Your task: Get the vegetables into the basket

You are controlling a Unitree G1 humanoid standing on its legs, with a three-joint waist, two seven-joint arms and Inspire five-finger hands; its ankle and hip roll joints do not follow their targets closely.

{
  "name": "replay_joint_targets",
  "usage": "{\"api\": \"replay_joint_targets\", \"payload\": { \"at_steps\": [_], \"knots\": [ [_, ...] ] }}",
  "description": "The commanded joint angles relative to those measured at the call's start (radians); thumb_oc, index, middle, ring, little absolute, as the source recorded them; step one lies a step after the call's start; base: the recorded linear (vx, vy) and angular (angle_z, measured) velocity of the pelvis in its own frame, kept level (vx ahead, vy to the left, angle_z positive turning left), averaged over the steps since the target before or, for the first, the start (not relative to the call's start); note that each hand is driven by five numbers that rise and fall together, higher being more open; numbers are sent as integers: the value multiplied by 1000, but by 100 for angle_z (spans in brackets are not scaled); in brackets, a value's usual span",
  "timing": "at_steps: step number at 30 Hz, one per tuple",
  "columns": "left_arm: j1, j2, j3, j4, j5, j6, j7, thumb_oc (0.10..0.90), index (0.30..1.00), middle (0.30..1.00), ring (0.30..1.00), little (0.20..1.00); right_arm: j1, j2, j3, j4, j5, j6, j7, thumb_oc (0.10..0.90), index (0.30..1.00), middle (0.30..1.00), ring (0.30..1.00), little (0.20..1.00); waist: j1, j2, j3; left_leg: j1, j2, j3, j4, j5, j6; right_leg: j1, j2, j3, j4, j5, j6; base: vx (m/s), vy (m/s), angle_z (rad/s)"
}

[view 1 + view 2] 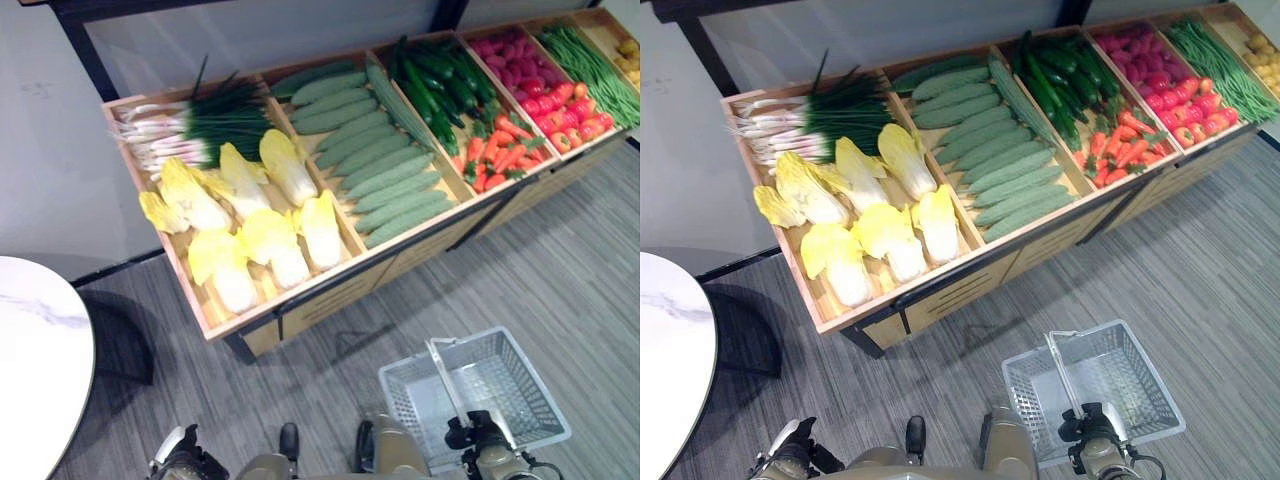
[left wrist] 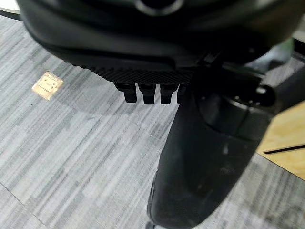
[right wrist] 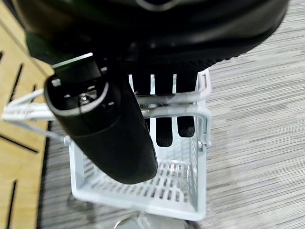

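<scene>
The right hand (image 3: 162, 121) has its fingers hooked round the handle (image 3: 181, 110) of the light grey plastic basket (image 1: 520, 385), which hangs empty above the striped floor, near the front edge of the wooden display stand (image 1: 330, 295). The left hand (image 2: 147, 90) hangs low at the robot's left side, fingers open and holding nothing.

The vegetables lie in the stand's compartments. Napa cabbages (image 1: 255, 225) fill the front of the leftmost bin, with spring onions (image 1: 190, 125) along its back edge. Pale green cucumbers or gourds (image 1: 385, 170) are stacked in the next bin, then dark cucumbers (image 1: 440, 80) behind carrots (image 1: 495, 155), then red radishes and tomatoes (image 1: 545, 85), and green beans (image 1: 595, 65) near the right end.

The cabbages look bulky, leafy and soft, best cupped round the firm white base. The long gourds look stiff and smooth, probably slippery, so a wrap round the middle would suit. Tomatoes likely bruise under a hard squeeze.
</scene>
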Motion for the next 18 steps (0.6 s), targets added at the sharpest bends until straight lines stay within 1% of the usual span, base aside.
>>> {"api": "replay_joint_targets", "payload": {
  "at_steps": [1, 2, 3, 4, 6, 8, 9, 10, 11, 12, 13, 14, 16, 17, 18],
  "knots": [
    [-15, 13, 26, 15, -22, -5, 28, 900, 1000, 1000, 1000, 1000, -21, -50, -1, -22, 25, -26, -35, 400, 300, 300, 300, 300, -13, 18, 49, -32, 67, -36, -5, -17, -94, 99, -9, 44, -179, 186, 45, 81, -117, 67],
    [-15, 13, 26, 15, -22, -5, 28, 900, 1000, 1000, 1000, 1000, -21, -50, -1, -22, 25, -27, -35, 400, 300, 300, 300, 300, -14, 19, 50, -31, 68, -36, -5, -18, -94, 101, -8, 43, -179, 186, 45, 85, -117, 58],
    [-20, 14, 22, 16, -24, -7, 28, 900, 1000, 1000, 1000, 1000, -20, -50, 2, -22, 27, -27, -33, 400, 300, 300, 300, 300, -25, 19, 51, -27, 71, -56, -5, -21, -101, 86, 1, 90, -194, 197, 48, 100, -130, 66],
    [-22, 15, 20, 15, -26, -7, 27, 900, 1000, 1000, 1000, 1000, -14, -48, 1, -28, 27, -26, -32, 400, 300, 300, 300, 300, -30, 18, 49, -22, 71, -77, -5, -22, -106, 90, 8, 111, -193, 195, 48, 125, -205, 68],
    [-29, 13, 23, 26, -29, -6, 28, 900, 1000, 1000, 1000, 1000, -9, -50, -4, -18, 32, -25, -29, 400, 300, 300, 300, 300, -35, 12, 40, -24, 78, -105, -5, -16, -115, 119, 14, 112, -207, 178, 44, 97, -235, 75],
    [-25, 10, 35, 36, -38, -5, 28, 900, 1000, 1000, 1000, 1000, -6, -53, -5, -14, 28, -23, -26, 400, 300, 300, 300, 300, -30, 8, 24, -27, 100, -110, -5, -14, -132, 136, 17, 71, -226, 166, 34, 106, -365, 71],
    [-24, 3, 39, 41, -49, -4, 29, 900, 1000, 1000, 1000, 1000, -10, -63, -3, -6, 28, -26, -26, 400, 300, 300, 300, 300, -29, 15, 11, -37, 128, -121, -5, -1, -150, 156, 35, 50, -242, 156, 21, 77, -342, 37],
    [-24, 3, 39, 41, -49, -4, 29, 900, 1000, 1000, 1000, 1000, -10, -63, -3, -5, 28, -26, -26, 400, 300, 300, 300, 300, -30, 16, 11, -38, 129, -122, -5, -1, -150, 156, 36, 48, -243, 156, 21, 64, -412, 24],
    [-21, -4, 44, 44, -57, -3, 31, 900, 1000, 1000, 1000, 1000, -16, -73, 3, -6, 23, -28, -24, 400, 300, 300, 300, 300, -26, 21, 4, -46, 149, -125, -5, 10, -163, 169, 47, 20, -251, 146, 12, 18, -178, 19],
    [-21, -4, 44, 44, -57, -3, 31, 900, 1000, 1000, 1000, 1000, -16, -74, 3, -6, 23, -28, -24, 400, 300, 300, 300, 300, -27, 21, 4, -47, 149, -126, -5, 11, -163, 170, 47, 20, -251, 146, 11, 14, -273, 32],
    [-18, -8, 46, 42, -66, -4, 31, 900, 1000, 1000, 1000, 1000, -20, -81, 5, -7, 20, -29, -24, 400, 300, 300, 300, 300, -24, 24, 4, -53, 162, -132, -5, 21, -170, 174, 57, 7, -252, 140, 4, -25, -268, 33],
    [-20, -14, 49, 43, -74, -2, 36, 900, 1000, 1000, 1000, 1000, -23, -94, 9, -11, 17, -32, -27, 400, 300, 300, 300, 300, -21, 31, 7, -72, 177, -144, -5, 45, -183, 177, 68, -13, -257, 132, -9, -55, -338, 24],
    [-21, -23, 46, 45, -77, 0, 39, 900, 1000, 1000, 1000, 1000, -24, -112, 4, -5, 13, -32, -32, 400, 300, 300, 300, 300, -19, 36, 11, -96, 185, -154, -5, 74, -198, 182, 74, -40, -268, 130, -19, -71, -243, 33],
    [-24, -36, 41, 41, -80, -1, 39, 900, 1000, 1000, 1000, 1000, -19, -127, -8, 0, 15, -32, -39, 400, 300, 300, 300, 300, -23, 35, 16, -105, 180, -129, -5, 84, -192, 188, 63, -63, -278, 133, -20, -45, -110, 51],
    [-24, -36, 41, 41, -80, -1, 39, 900, 1000, 1000, 1000, 1000, -19, -127, -8, 0, 15, -32, -39, 400, 300, 300, 300, 300, -23, 35, 16, -104, 180, -129, -5, 84, -192, 189, 62, -64, -279, 133, -20, -43, -63, 44]
  ]
}}
